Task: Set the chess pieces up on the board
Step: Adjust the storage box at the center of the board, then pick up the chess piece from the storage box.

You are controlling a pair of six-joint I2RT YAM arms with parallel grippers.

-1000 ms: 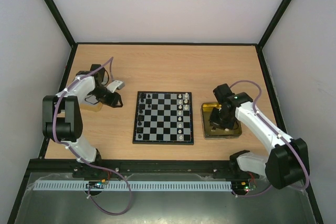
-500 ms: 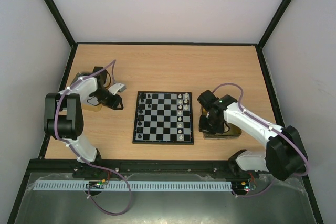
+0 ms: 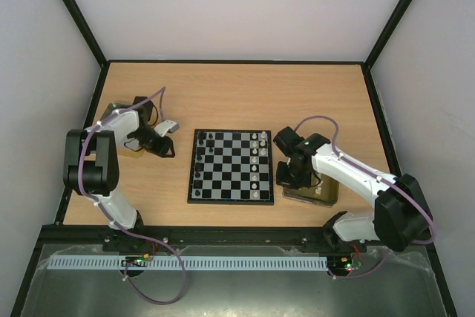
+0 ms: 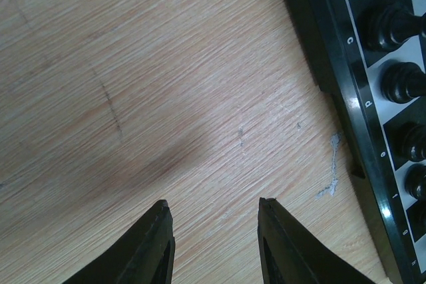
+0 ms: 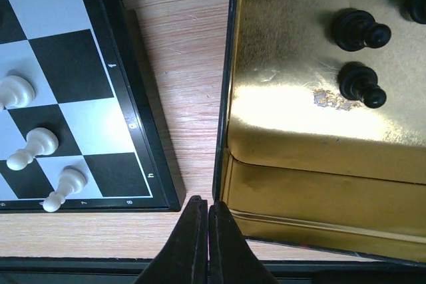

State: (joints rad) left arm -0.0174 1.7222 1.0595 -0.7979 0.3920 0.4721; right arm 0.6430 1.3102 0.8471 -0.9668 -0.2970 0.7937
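The board (image 3: 230, 176) lies mid-table, with black chess pieces (image 3: 201, 151) along its left side and white ones (image 3: 260, 155) along its right. My left gripper (image 3: 167, 146) hovers over bare wood just left of the board. In the left wrist view its jaws (image 4: 213, 207) stand open and empty, and black pieces (image 4: 389, 24) show on the board edge. My right gripper (image 3: 283, 181) sits between the board and a gold tin (image 3: 320, 192). It is shut (image 5: 203, 207) with nothing held, white pawns (image 5: 33, 145) are to its left, and black pieces (image 5: 359, 29) lie in the tin (image 5: 293, 124).
A tan box (image 3: 125, 151) sits partly hidden under the left arm near the table's left edge. The tin stands close to the board's right border, with only a narrow strip of wood between them. Black frame rails edge the table.
My right arm has swung left from above the tin to the gap beside the board, and its jaws have closed. The left arm shifted slightly.
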